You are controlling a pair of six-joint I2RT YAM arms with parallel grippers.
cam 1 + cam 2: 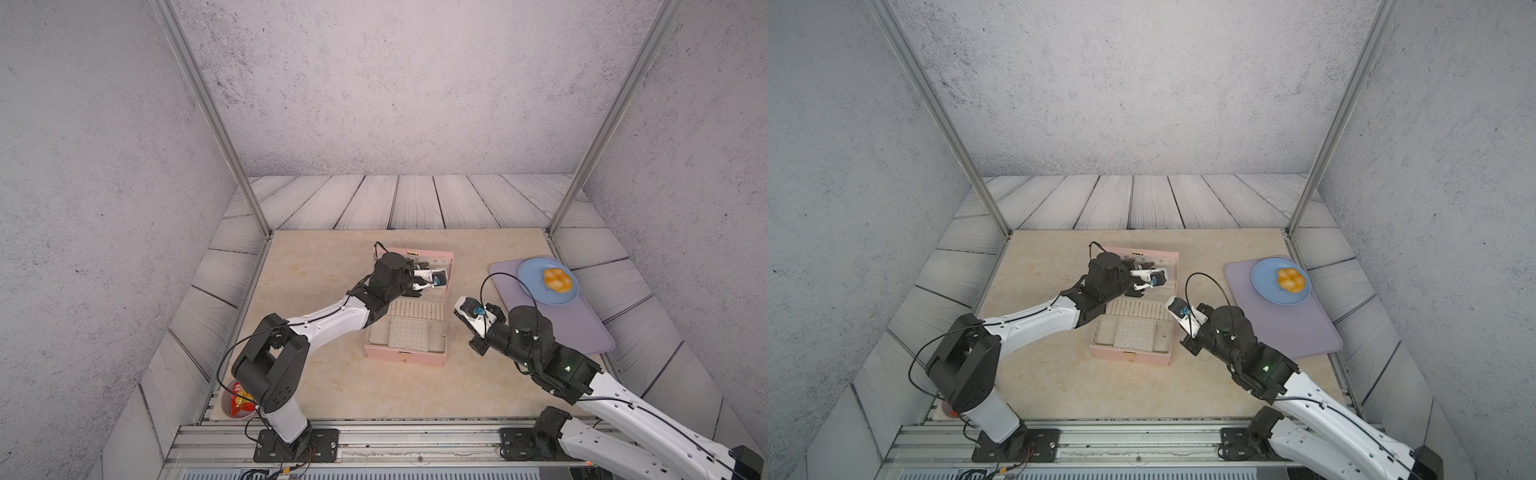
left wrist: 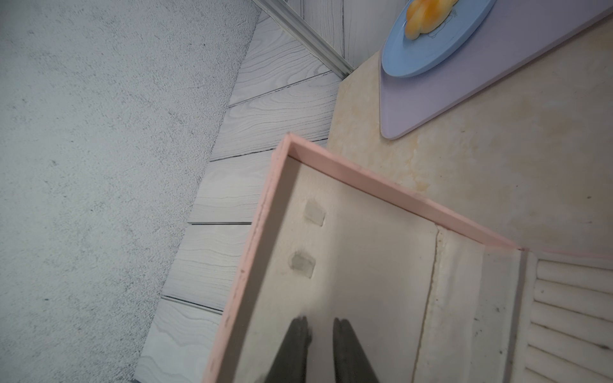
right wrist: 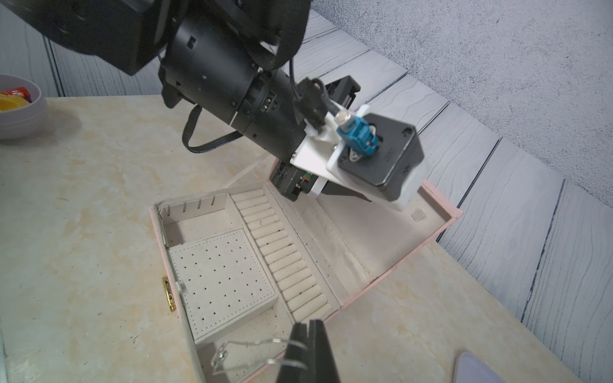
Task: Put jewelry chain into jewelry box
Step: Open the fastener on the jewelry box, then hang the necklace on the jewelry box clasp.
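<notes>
Our right fingers (image 3: 320, 351) pinch the thin silvery metal chain (image 3: 221, 354); our left fingers (image 2: 348, 351), narrowly parted, hold nothing, the pale pink hinged box (image 2: 381, 189) beneath them.

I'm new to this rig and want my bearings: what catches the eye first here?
The open pink jewelry box at the table's middle stands out first, with the left claw poised over its lid lining. At the box's right edge, the right claw pinches a thin jewelry chain. Far right, a blue plate of orange-yellow food sits on a lilac mat.
</notes>
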